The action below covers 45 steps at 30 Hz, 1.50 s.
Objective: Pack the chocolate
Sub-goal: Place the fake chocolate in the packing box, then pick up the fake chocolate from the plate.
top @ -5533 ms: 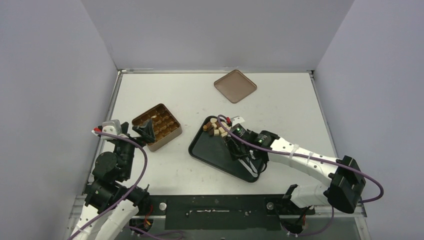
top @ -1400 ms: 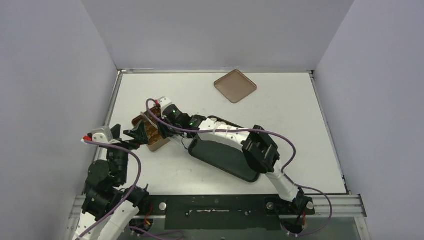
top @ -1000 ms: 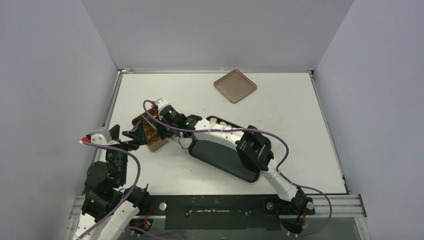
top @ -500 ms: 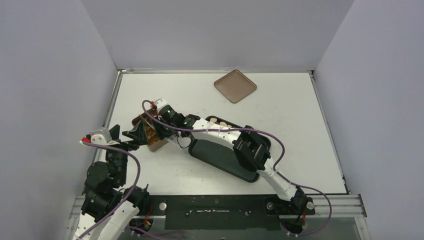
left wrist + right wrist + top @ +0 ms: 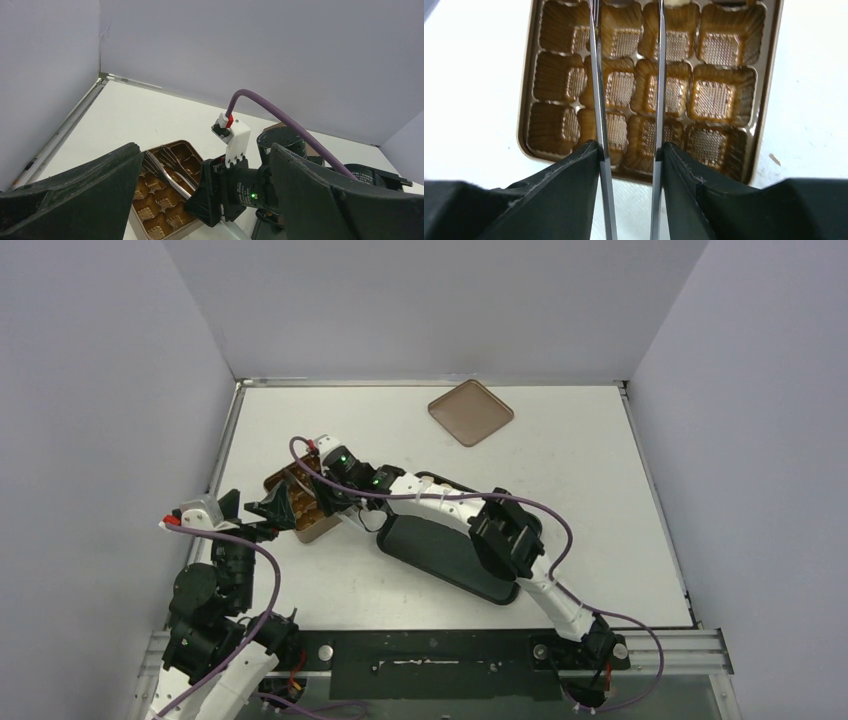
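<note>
The square gold-brown tin (image 5: 318,527) stands left of the middle, and most of the cups that show in the right wrist view (image 5: 769,100) are empty gold liners. My right gripper (image 5: 306,490) carries two thin metal fork blades (image 5: 596,75). They hang over the tin (image 5: 150,220), apart, with nothing between them. My left gripper (image 5: 268,510) is wide open and empty beside the tin's near-left corner, and its jaws frame the left wrist view (image 5: 205,200). The chocolate pieces on the tray are hidden behind my right arm.
A black tray (image 5: 440,555) lies right of the tin under my right arm. The flat brown square lid (image 5: 470,411) lies at the far side of the table. Grey walls close in the left, back and right.
My right arm swung from the chocolate pile on the tray over to the tin, then drew back slightly to the right. My left gripper pulled back a little from the tin.
</note>
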### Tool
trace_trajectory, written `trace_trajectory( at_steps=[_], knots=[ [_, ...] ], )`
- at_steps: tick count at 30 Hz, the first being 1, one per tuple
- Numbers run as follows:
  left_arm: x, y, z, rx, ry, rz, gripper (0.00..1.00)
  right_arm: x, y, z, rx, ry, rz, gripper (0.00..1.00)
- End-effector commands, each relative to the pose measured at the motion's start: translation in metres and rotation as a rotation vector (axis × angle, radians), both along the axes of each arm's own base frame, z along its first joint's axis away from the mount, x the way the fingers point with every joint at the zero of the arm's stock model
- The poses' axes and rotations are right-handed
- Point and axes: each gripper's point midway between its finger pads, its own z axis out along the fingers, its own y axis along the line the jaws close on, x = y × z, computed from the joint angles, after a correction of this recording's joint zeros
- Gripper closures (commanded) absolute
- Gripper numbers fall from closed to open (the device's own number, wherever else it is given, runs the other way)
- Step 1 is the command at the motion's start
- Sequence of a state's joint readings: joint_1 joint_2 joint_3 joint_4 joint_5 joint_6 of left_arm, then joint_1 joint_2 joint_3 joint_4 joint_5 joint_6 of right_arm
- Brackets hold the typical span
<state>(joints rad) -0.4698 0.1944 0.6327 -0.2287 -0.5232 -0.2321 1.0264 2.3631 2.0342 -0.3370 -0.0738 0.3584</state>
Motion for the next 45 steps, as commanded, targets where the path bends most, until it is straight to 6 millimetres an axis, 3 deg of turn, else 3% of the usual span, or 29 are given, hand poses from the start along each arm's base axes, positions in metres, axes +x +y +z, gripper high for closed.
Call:
trace_trajectory(
  at_steps=[1,13,23,38,45],
  knots=[
    [-0.004,0.002,0.013,-0.021,-0.041,0.001,0.03,0.004,-0.003,0.081,0.142,-0.097,0.049,0.55],
    [-0.003,0.001,0.012,-0.017,-0.037,-0.002,0.03,0.007,-0.076,0.116,0.147,-0.114,-0.041,0.55],
    [-0.002,-0.002,0.011,-0.014,-0.038,-0.014,0.03,-0.006,-0.155,0.122,0.073,-0.126,-0.165,0.55],
    [0.004,-0.010,0.007,0.006,-0.020,-0.045,0.03,-0.053,-0.257,0.077,-0.109,-0.035,-0.379,0.55],
    [0.004,-0.011,0.006,0.007,-0.020,-0.048,0.03,-0.076,-0.296,0.059,-0.180,0.018,-0.454,0.55]
  ],
)
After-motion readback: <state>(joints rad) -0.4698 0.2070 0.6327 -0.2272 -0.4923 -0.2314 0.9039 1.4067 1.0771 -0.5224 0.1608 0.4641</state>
